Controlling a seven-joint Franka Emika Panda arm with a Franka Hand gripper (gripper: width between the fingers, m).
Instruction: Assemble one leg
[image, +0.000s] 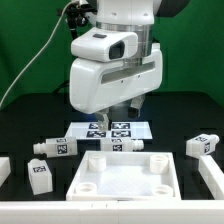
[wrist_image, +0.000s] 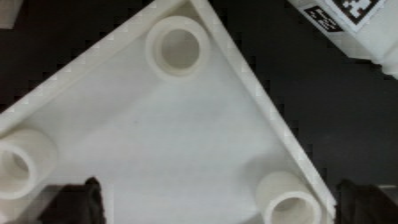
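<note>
The big white square top (image: 125, 178) lies at the table's front centre, hollow side up. Several white legs with marker tags lie round it: two at the exterior view's left (image: 52, 147) (image: 41, 176), one at the right (image: 202, 145), and one just behind the top's far rim (image: 126, 146). My gripper (image: 122, 112) hangs above the far rim of the top, open and empty. In the wrist view the gripper (wrist_image: 217, 205) has its dark fingertips (wrist_image: 80, 200) wide apart over the top (wrist_image: 169, 120), with a corner hole (wrist_image: 178, 47) in view.
The marker board (image: 115, 129) lies behind the top, beyond my gripper. More white parts show at the left edge (image: 4, 170) and the right edge (image: 212, 176). A tagged piece (wrist_image: 350, 18) shows at the wrist view's corner.
</note>
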